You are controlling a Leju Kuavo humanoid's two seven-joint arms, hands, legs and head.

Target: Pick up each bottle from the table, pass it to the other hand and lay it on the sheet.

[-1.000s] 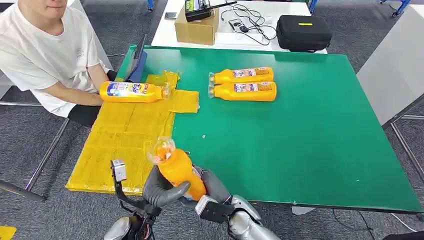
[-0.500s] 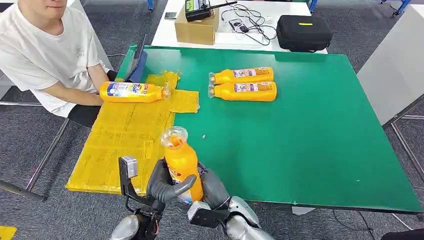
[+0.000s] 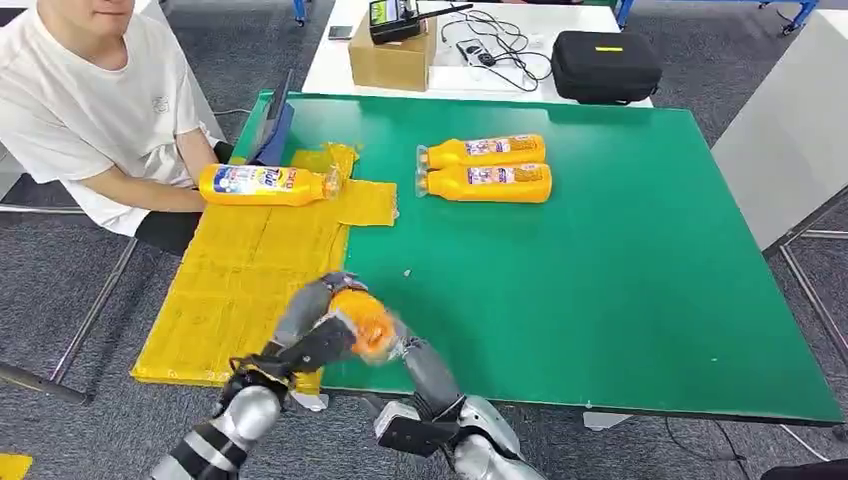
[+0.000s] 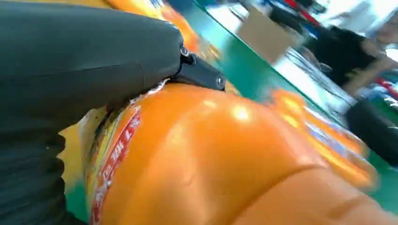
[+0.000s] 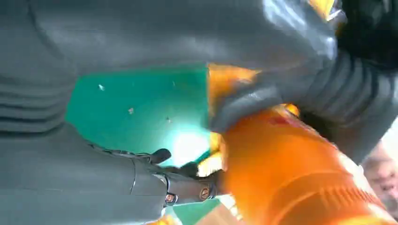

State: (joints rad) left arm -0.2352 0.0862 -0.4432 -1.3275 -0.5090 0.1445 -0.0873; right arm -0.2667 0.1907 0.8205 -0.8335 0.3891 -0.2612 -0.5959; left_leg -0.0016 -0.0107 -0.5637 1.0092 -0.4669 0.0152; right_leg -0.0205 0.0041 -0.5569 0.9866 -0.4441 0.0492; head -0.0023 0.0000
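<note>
An orange bottle [image 3: 365, 322] hangs over the near edge of the green table [image 3: 600, 280], by the yellow sheet [image 3: 240, 270]. My left hand [image 3: 310, 322] wraps over it from the sheet side, and my right hand [image 3: 425, 365] is open at its right side. In the left wrist view my left hand [image 4: 84, 61] lies pressed on the bottle [image 4: 211, 159]. In the right wrist view my right hand [image 5: 70, 187] reaches the bottle [image 5: 291, 168] with its dark fingers [image 5: 187, 187]. One bottle [image 3: 262, 184] lies on the sheet's far end. Two more bottles [image 3: 485, 151] [image 3: 487, 182] lie side by side on the table.
A person in a white shirt [image 3: 80, 110] sits at the far left, forearm beside the sheet. A blue-edged flat object [image 3: 275, 130] leans at the table's far left corner. A cardboard box [image 3: 395, 60] and black case [image 3: 605, 65] sit on the white table behind.
The bottle has tipped from upright to lying low between my hands. My left arm has swung down and forward, its hand now wrapped over the bottle's top. My right hand stays open beside it.
</note>
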